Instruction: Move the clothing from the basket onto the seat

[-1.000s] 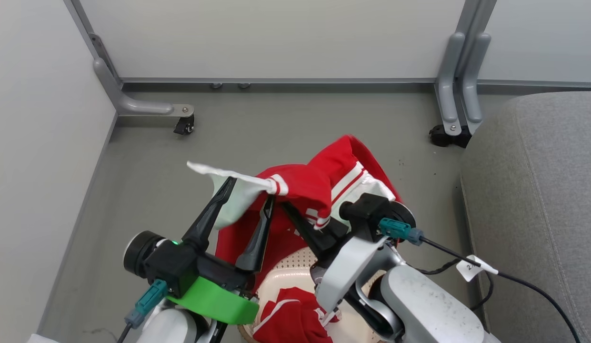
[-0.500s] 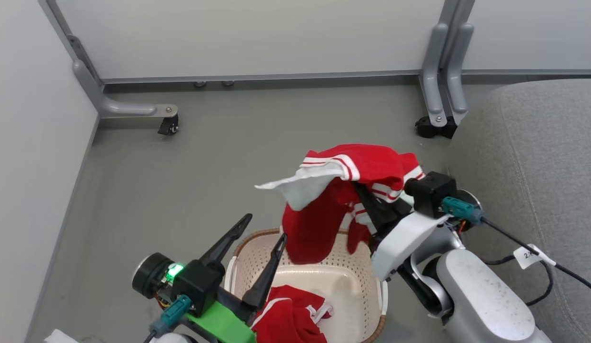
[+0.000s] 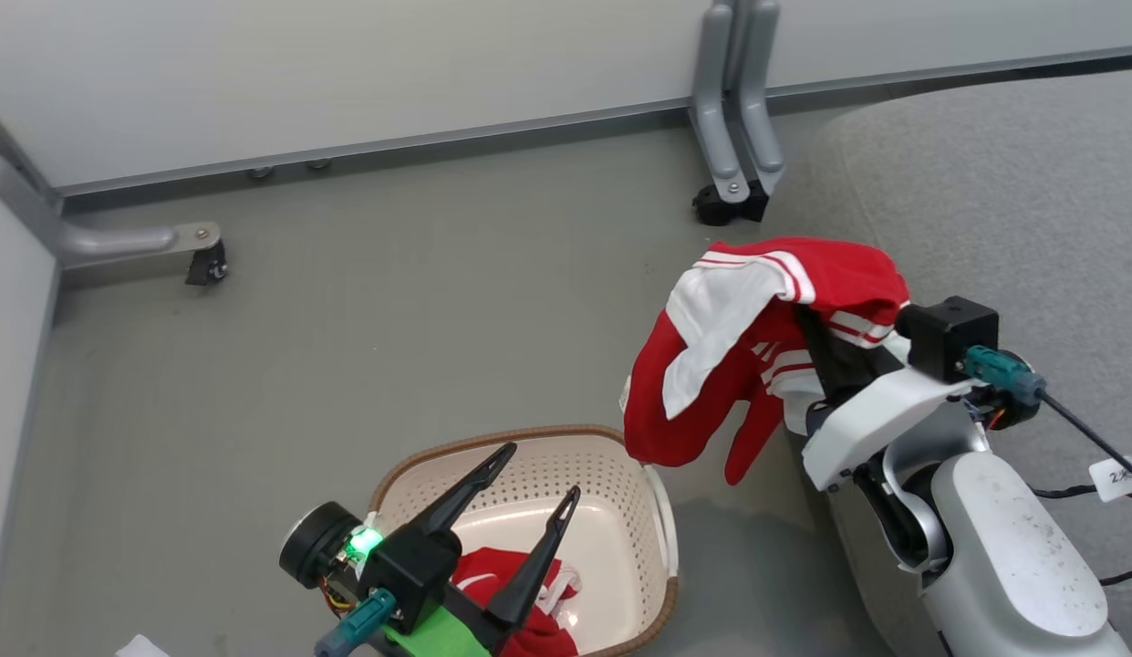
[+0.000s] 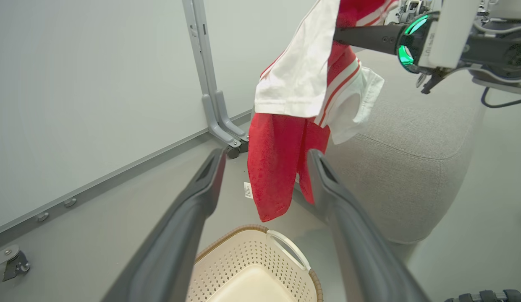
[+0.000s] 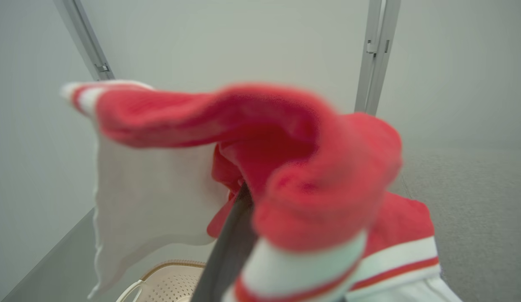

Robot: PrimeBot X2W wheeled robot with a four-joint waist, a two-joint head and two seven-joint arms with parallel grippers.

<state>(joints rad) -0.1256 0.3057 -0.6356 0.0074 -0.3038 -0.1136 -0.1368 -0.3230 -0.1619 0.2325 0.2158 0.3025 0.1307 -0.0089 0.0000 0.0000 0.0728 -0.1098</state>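
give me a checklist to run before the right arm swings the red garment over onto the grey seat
1. Grip: right end effector shut on the held garment, fabric draped over its fingers: ok.
2. Held garment clear of the basket: ok, it hangs in the air beside the rim.
3. Held garment above the seat: not ok, most of it hangs over the floor by the seat's edge.
4. Left end effector out of the path: ok, open, above the basket, apart from the held garment.
5. Basket emptied: not ok, a second red garment lies inside.
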